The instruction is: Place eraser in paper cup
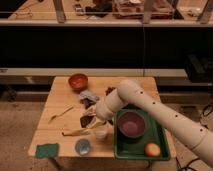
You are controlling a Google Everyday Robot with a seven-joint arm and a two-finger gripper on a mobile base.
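The paper cup [101, 132] stands upright, small and white, near the table's front edge, just left of the green tray. My gripper [91, 119] is at the end of the white arm, just above and left of the cup. It is shut on the eraser [85, 120], a dark block that sticks out to the gripper's left, above the table and beside the cup's upper left rim. The eraser is outside the cup.
A green tray [161, 136] at the right holds a purple bowl [131, 123] and an orange fruit [152, 149]. An orange-red bowl [78, 81] stands at the back. A green pad [47, 150], a grey-blue disc [82, 146], a pale utensil [60, 114] and a grey crumpled item [89, 96] lie on the wooden table [57, 97].
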